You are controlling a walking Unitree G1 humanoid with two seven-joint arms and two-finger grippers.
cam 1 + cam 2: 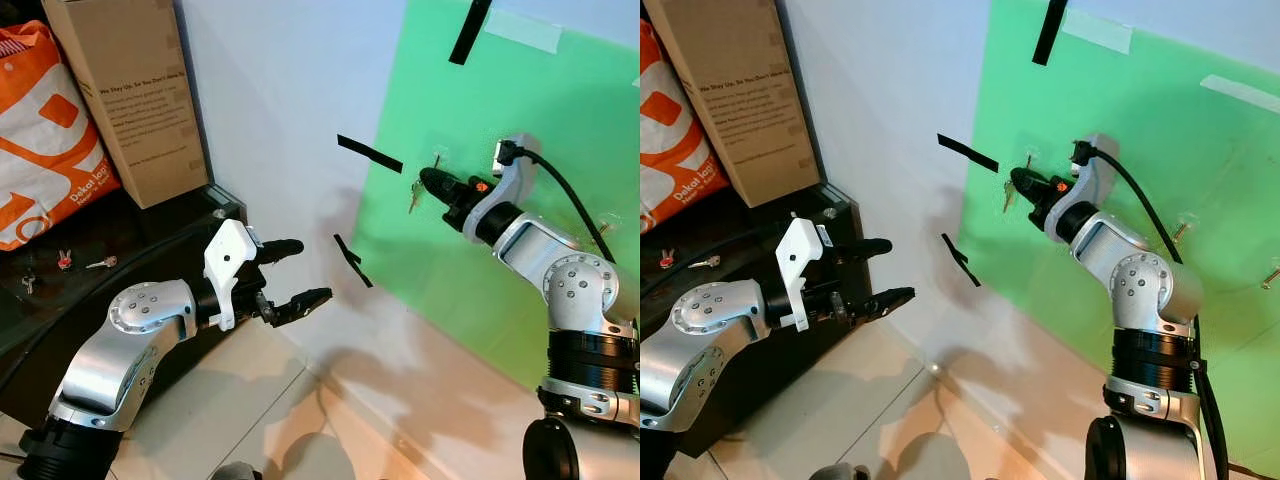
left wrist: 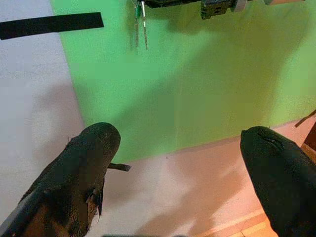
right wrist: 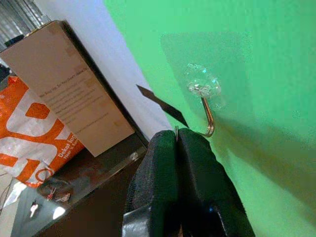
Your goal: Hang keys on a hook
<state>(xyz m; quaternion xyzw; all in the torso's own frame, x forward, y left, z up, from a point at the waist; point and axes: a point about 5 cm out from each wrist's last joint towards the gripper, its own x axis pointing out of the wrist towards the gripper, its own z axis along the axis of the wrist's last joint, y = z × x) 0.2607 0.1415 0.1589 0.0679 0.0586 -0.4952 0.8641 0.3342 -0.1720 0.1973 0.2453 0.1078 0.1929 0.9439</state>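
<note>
Green sheet point(image 1: 520, 240) taped over a white wall point(image 1: 280, 110), pale tiled floor point(image 1: 230, 400) below. Right claw point(image 1: 428, 181) raised against the sheet, fingers pressed together with a thin metal edge pinched between the pads point(image 3: 170, 163). Keys point(image 1: 415, 193) dangling just under the fingertips, seen too from the left wrist as two slim blades point(image 2: 140, 24) hanging in front of the green. Right beside the closed tips, a metal hook point(image 3: 209, 121) curving down from a clear stick-on mount point(image 3: 202, 84) on the sheet; tip of the hook touching or nearly touching the finger, hard to tell which; keys not visibly on the hook. More small hooks point(image 1: 1180, 232) farther along the sheet, well apart from the claw.

Left claw point(image 1: 300, 272) held low and forward, well apart from the sheet, fingers spread wide, nothing between them, nothing touched.

Farther out: strips of black tape point(image 1: 368, 153) on the wall and at the sheet's edge. Off to the left, a dark low table point(image 1: 60, 290) carrying a tall cardboard box point(image 1: 130, 90) against the wall, an orange and white bag point(image 1: 40, 140) beside the box, and a few small keys point(image 1: 100, 263) lying loose on the dark top.
</note>
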